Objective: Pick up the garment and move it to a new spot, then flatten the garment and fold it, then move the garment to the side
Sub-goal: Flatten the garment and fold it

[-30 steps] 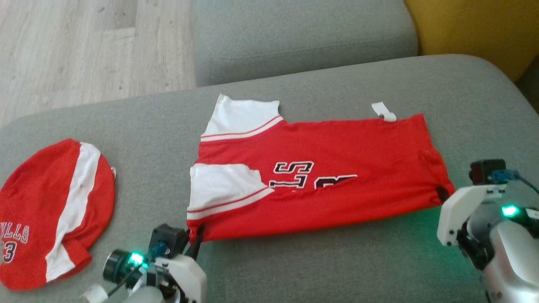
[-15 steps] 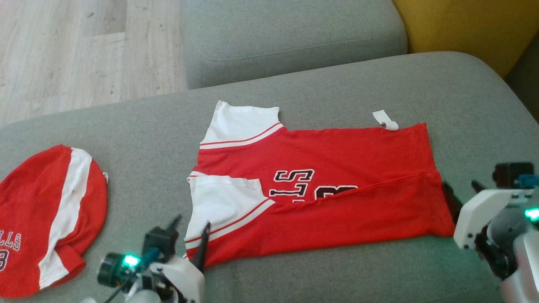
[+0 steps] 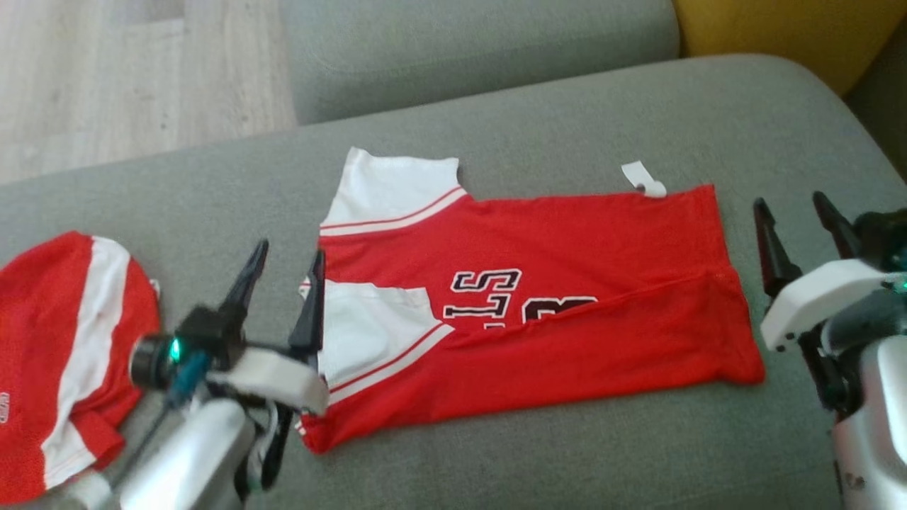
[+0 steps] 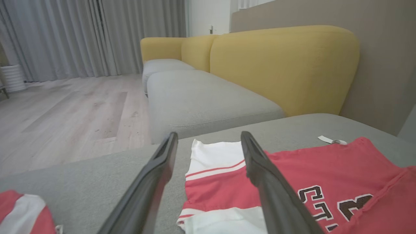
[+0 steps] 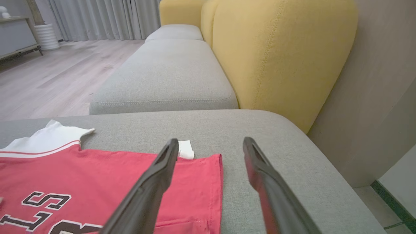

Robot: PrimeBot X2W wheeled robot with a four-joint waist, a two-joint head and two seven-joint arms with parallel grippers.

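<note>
A grey woven sofa cushion [image 3: 567, 113], yellow backrest [image 3: 779, 21] at 1 o'clock, carries the red garment [image 3: 567, 283] flat at its middle. Its long axis runs 9 to 3 o'clock, with the white, red-striped sleeves at 9 and the hem at 3. The 6 o'clock edge is folded over the dark lettering. A white tag [image 3: 643, 177] juts out at 1 o'clock. The left gripper [image 3: 292, 248] at 9 and the right gripper [image 3: 789, 198] at 3 both have their fingers spread, holding nothing. A second red-and-white garment [image 3: 64, 340] lies bunched farther out at 9.

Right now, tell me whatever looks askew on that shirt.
The near flap of the shirt lies slanted across the lettering, and a white tag sticks out past the far edge.
</note>
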